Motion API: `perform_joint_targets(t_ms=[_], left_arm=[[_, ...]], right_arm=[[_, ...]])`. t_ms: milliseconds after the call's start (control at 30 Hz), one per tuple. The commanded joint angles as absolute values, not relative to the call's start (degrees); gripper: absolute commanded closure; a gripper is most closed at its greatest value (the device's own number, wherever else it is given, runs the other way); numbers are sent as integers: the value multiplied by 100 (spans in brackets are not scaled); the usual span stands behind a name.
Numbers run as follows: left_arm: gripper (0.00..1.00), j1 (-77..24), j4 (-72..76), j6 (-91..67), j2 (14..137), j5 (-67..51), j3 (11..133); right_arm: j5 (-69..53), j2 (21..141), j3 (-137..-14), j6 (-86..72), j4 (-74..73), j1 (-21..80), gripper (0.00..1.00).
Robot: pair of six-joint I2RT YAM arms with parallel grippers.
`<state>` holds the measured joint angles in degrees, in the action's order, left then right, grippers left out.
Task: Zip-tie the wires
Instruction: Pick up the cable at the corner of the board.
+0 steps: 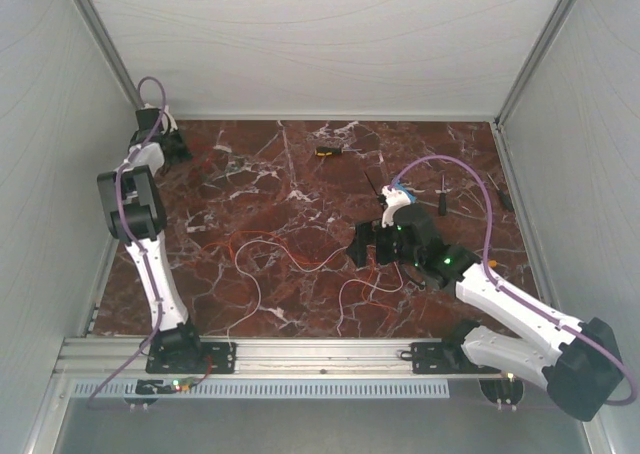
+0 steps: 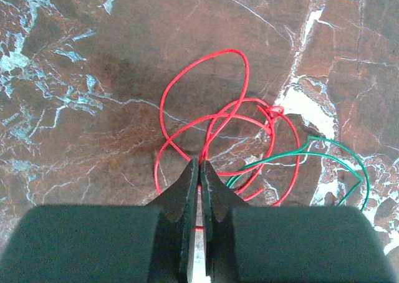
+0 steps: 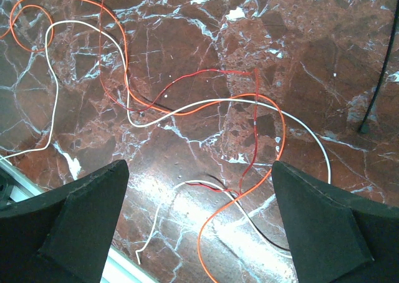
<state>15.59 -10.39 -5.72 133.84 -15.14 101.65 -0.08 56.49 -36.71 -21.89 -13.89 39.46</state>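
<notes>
The wires (image 1: pixel 285 255) lie in loose orange, white and red loops mid-table. My right gripper (image 1: pixel 376 246) hovers over their right part; in the right wrist view it (image 3: pixel 199 164) is wide open and empty above crossing orange, white and red strands (image 3: pixel 187 105). A black zip tie (image 1: pixel 372 183) lies just beyond it and shows at the right edge of the right wrist view (image 3: pixel 373 96). My left gripper (image 1: pixel 163 146) is at the back left corner. It (image 2: pixel 200 161) is shut, its tips over a red wire coil (image 2: pixel 206 90); I cannot tell if a strand is pinched.
A green wire (image 2: pixel 312 149) lies beside the red coil. A small black-and-yellow tool (image 1: pixel 328 152) sits at the back centre. Two black-handled screwdrivers lie at the back right. White walls enclose the marble table (image 1: pixel 300 174) on three sides.
</notes>
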Motion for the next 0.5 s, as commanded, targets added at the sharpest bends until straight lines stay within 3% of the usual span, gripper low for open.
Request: perform_joint_targets(t_ms=[0, 467], left_arm=[[100, 1342, -506, -478, 12709, -1040, 10151], [100, 580, 892, -237, 10027, 1131, 9018]], right_arm=[[-17, 5441, -3689, -2208, -1391, 3922, 3], [-81, 5113, -3739, -2285, -1492, 3928, 3]])
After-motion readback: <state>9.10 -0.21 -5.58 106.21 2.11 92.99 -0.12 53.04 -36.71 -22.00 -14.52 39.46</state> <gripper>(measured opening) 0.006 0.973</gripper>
